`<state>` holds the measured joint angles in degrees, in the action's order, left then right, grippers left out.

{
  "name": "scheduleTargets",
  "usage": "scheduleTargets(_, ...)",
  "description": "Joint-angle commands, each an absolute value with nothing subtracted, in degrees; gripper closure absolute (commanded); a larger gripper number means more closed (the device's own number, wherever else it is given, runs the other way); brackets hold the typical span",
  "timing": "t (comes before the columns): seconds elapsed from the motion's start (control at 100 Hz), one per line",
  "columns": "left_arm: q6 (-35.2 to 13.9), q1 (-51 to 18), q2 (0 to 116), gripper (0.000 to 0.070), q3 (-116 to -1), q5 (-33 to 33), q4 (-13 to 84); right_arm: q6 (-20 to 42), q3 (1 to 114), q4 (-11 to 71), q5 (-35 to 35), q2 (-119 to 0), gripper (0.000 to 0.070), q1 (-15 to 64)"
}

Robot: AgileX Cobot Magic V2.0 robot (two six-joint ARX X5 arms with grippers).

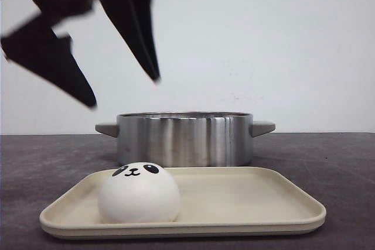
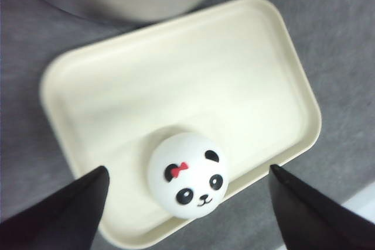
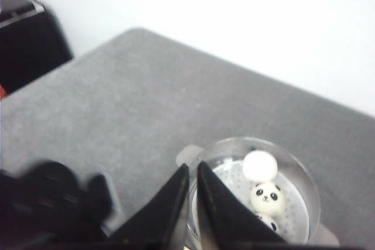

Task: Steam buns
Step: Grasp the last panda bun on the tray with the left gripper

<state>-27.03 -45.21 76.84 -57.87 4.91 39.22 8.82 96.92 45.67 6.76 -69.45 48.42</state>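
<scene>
Bun point(image 2: 188, 174): seen low in the frame, between the wide-open left gripper point(image 2: 187, 203) fingers.
Right gripper point(image 3: 192, 203): closed, empty.
Pot point(image 3: 258, 191): partly hidden.

White bun point(image 2: 188, 175) with black panda face and red bow, on cream tray point(image 2: 234, 62); silver steel pot point(image 1: 184, 139); dark grey speckled table point(image 1: 345, 168); black left hand point(image 1: 126, 92).
</scene>
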Motion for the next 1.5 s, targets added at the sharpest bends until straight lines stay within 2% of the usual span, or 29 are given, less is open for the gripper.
scheduleTargets(0.0, -27.55, -45.91, 80.25, 0.0180, -58.65, 5.48, 38.50, 9.23, 98.00, 45.47, 7.88, -69.82, 0.0683, 49.60)
scheduleTargets(0.11, -27.53, -46.06, 84.60, 0.0166, -58.65, 7.16, 38.52, 9.87, 98.00, 45.54, 8.01, -69.08, 0.0683, 49.93)
scheduleTargets(0.22, -27.51, -46.06, 87.94, 0.0000, -58.65, 7.62, 38.41, 10.52, 98.00, 45.84, 7.99, -68.97, 0.0683, 50.17)
scheduleTargets(0.59, -28.16, -46.19, 93.54, 0.0000, -58.65, 7.57, 34.46, 11.64, 97.97, 46.37, 8.01, -68.97, 0.0683, 50.92)
scheduleTargets(0.91, -27.79, -46.59, 96.07, 0.0000, -58.65, 7.53, 35.35, 12.01, 97.97, 46.39, 7.99, -68.97, 0.0683, 50.92)
scheduleTargets(1.01, -27.66, -46.76, 96.42, 0.0101, -58.65, 7.55, 35.92, 12.01, 97.97, 46.61, 7.99, -68.97, 0.0683, 50.92)
scheduleTargets(1.1, -27.40, -46.81, 96.57, 0.0258, -58.65, 7.51, 36.97, 12.01, 97.97, 46.81, 8.01, -68.97, 0.0683, 50.92)
scheduleTargets(1.16, -26.65, -46.85, 96.57, 0.0422, -58.65, 7.35, 37.47, 12.01, 97.95, 46.76, 7.99, -68.97, 0.0683, 50.92)
scheduleTargets(1.23, -25.50, -46.85, 96.57, 0.0700, -58.65, 7.14, 37.71, 12.01, 97.95, 46.76, 8.01, -68.97, 0.0683, 50.92)
scheduleTargets(1.49, -23.14, -46.96, 93.45, 0.0690, -61.28, 7.38, 38.09, 11.99, 97.93, 46.78, 8.01, -68.97, 0.0683, 50.92)
